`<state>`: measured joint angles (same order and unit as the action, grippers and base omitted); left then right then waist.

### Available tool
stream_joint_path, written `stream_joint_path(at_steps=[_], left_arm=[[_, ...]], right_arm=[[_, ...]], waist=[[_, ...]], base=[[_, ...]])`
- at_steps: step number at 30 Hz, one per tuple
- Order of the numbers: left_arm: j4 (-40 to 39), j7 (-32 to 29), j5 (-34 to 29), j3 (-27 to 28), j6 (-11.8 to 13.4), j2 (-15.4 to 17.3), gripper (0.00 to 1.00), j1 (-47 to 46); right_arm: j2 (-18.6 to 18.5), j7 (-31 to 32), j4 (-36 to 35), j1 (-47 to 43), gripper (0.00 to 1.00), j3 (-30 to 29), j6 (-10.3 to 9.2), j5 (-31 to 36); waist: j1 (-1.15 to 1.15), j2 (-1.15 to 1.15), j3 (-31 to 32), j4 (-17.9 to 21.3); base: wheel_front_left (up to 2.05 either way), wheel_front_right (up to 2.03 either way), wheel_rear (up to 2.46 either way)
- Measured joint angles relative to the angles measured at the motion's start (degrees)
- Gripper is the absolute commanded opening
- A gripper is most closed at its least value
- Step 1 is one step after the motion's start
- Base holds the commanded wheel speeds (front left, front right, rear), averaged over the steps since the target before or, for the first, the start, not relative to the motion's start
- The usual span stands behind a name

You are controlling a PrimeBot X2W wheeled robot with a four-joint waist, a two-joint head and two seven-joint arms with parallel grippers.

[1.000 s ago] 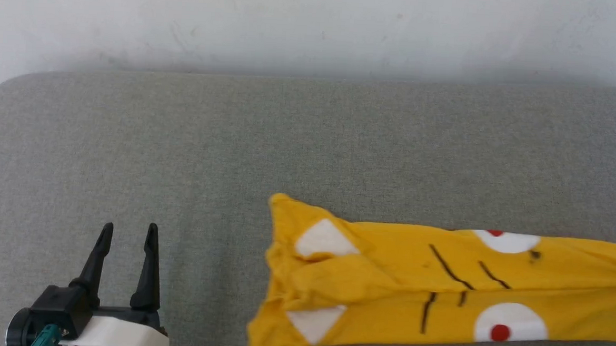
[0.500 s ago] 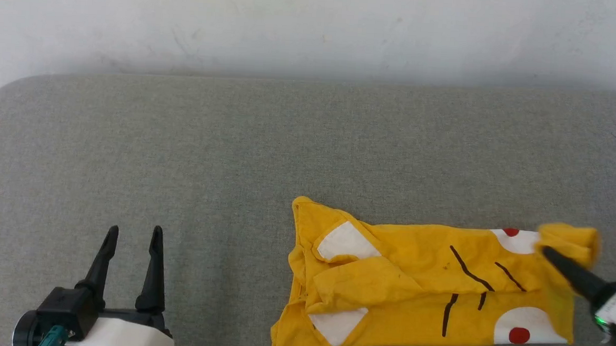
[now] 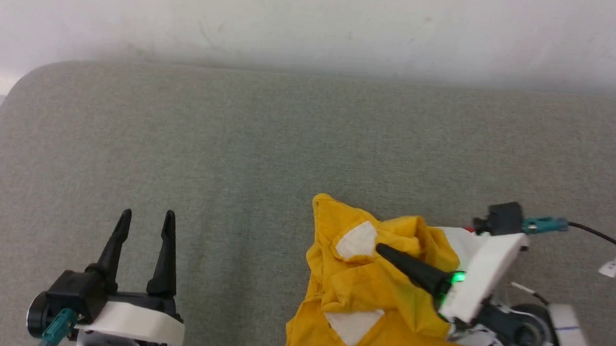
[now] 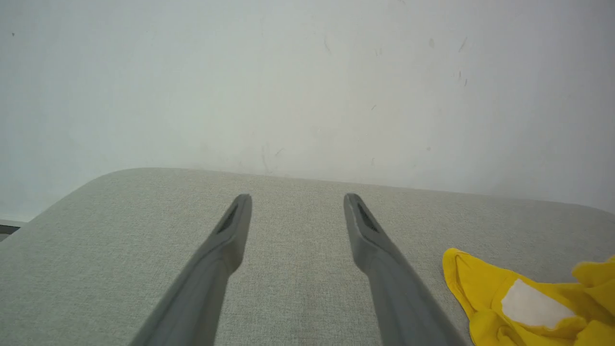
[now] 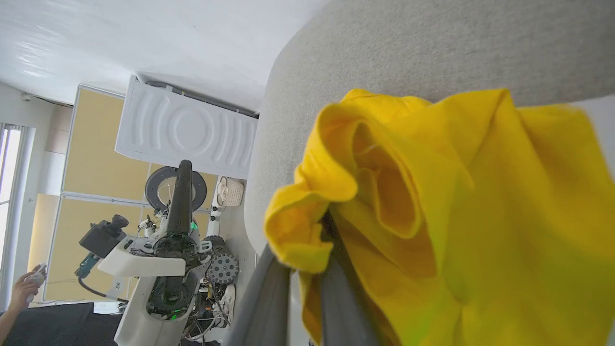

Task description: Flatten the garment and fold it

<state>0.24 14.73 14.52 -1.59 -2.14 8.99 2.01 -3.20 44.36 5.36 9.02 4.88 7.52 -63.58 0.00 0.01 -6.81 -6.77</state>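
Observation:
The garment (image 3: pixel 370 297), a bright yellow t-shirt with white patches, lies bunched at the lower right of the grey cushioned surface (image 3: pixel 267 155). My right gripper (image 3: pixel 383 249) is shut on a fold of the garment and holds it over the shirt's left part. Up close, the garment (image 5: pixel 432 206) drapes over the right fingers (image 5: pixel 336 302). My left gripper (image 3: pixel 145 218) stands open at the lower left, well apart from the shirt, with nothing between its fingers (image 4: pixel 230 240). The garment's left edge (image 4: pixel 509 298) lies to the right of them.
A white wall (image 3: pixel 316 20) runs behind the cushion's far edge. The cushion's rounded left corner (image 3: pixel 23 81) drops off beside a white ledge. In the right wrist view my left arm (image 5: pixel 168 259), a white appliance (image 5: pixel 187 129) and a person's hand (image 5: pixel 24 288) appear.
My right gripper has carried the shirt's right end leftwards over the body, doubling the long strip into a short bundle. The head camera has shifted. The left gripper stays open.

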Motion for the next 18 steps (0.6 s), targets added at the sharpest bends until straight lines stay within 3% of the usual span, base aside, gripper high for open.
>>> stream_joint_path(at_steps=[2, 5, 6, 7, 11, 18], left_arm=[[0.31, -0.01, 0.0, -0.02, -0.37, -0.37, 1.0, -0.24], [0.68, 0.0, -0.01, 0.19, -0.47, -0.83, 1.0, -0.34], [0.77, 0.0, -0.02, 0.33, -0.79, -0.89, 1.0, -0.34], [0.81, 0.0, -0.03, 0.48, -0.84, -1.0, 1.0, -0.34], [1.11, 0.0, -0.37, 1.23, -0.88, -1.57, 1.0, -0.34], [1.81, 0.0, -0.53, 2.82, -1.35, -2.16, 1.0, -0.32]], right_arm=[[0.04, -4.32, 2.42, 1.46, 0.04, 4.3, 0.0, 1.8], [0.25, -11.71, 6.73, 3.53, 0.43, 9.43, 0.0, 5.58], [0.24, -13.28, 8.13, 4.2, 0.89, 10.84, 0.0, 6.01], [0.2, -14.6, 9.38, 4.85, 1.0, 12.3, 0.0, 6.12], [-1.18, -18.35, 11.36, 7.43, 1.0, 18.72, 0.0, 6.99], [-11.56, -27.5, 6.59, 13.87, 1.0, 31.7, 0.01, 19.95]], waist=[[0.0, 0.0, -0.26, -0.78], [0.0, 0.0, -0.71, -1.79], [0.0, 0.0, -0.87, -2.03], [0.0, 0.0, -1.05, -2.21], [0.0, 0.0, -1.46, -2.3], [0.0, 0.0, -0.93, -0.72]], base=[[0.0, 0.0, 0.0], [0.0, 0.0, 0.0], [0.0, 0.0, 0.0], [0.0, 0.0, 0.0], [0.0, 0.0, 0.0], [0.0, 0.0, 0.0]])
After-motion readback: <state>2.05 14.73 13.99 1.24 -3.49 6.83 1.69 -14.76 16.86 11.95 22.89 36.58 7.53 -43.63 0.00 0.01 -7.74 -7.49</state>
